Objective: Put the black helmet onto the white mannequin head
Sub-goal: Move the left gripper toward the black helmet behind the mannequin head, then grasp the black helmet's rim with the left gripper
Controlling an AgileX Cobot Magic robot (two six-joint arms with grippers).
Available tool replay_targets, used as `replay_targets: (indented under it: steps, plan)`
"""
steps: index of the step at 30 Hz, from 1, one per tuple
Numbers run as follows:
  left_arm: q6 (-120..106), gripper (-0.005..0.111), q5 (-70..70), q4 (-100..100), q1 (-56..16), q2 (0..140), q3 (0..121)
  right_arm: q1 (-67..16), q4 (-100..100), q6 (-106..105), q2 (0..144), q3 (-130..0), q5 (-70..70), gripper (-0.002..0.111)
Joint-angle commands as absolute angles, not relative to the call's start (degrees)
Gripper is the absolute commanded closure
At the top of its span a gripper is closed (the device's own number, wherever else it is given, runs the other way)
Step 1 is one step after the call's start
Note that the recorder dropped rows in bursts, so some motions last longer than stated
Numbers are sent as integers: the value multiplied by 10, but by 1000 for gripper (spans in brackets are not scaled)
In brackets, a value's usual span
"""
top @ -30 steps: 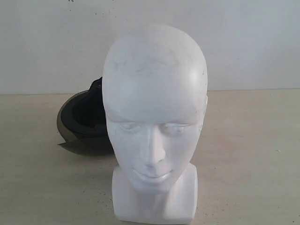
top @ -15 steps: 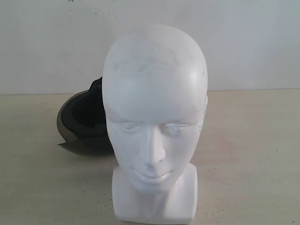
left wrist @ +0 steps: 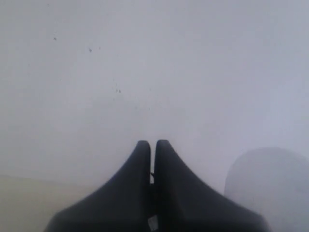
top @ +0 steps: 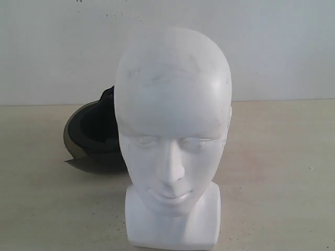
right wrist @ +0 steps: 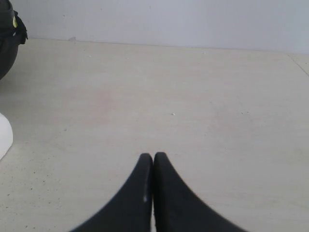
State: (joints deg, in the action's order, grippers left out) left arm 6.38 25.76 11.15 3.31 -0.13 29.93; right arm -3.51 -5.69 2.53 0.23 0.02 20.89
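The white mannequin head [top: 172, 136] stands upright on its blocky neck base at the front middle of the exterior view, facing the camera. Behind it to the left lies the black helmet [top: 93, 137], its smoky visor toward the table and its dark padded inside showing; the head hides part of it. Neither gripper shows in the exterior view. My left gripper [left wrist: 152, 144] is shut with nothing held, facing a white wall, with the top of the head [left wrist: 270, 186] blurred beside it. My right gripper [right wrist: 153, 157] is shut and empty above bare table, with an edge of the helmet [right wrist: 8, 38] far from it.
A pale beige table [top: 282, 172] carries both objects and ends at a white wall [top: 272, 47] behind. The base of the head [right wrist: 4, 136] shows as a white sliver in the right wrist view.
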Motion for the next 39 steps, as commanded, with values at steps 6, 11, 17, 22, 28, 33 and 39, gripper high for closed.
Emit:
replay_targets:
  steps: [6,11,17,22,28,33,39]
  plan:
    - [151,102,222,150,33,75,369,-34,-58,24,0,0,207,108]
    - [33,102,382,189,33,295,506,-34,-58,24,0,0,207,108]
    - [-155,102,516,281,34,557,675,-34,-58,24,0,0,207,108]
    - [-210,102,601,287,43,718,771,-34,-58,24,0,0,207,108]
    - [-421,102,657,395,57,854,802,-34,-58,24,0,0,207,108]
    - [-488,102,673,427,57,938,802,-34,-58,24,0,0,207,108]
    - [-689,102,700,475,57,1009,802,-34,-58,24,0,0,207,108]
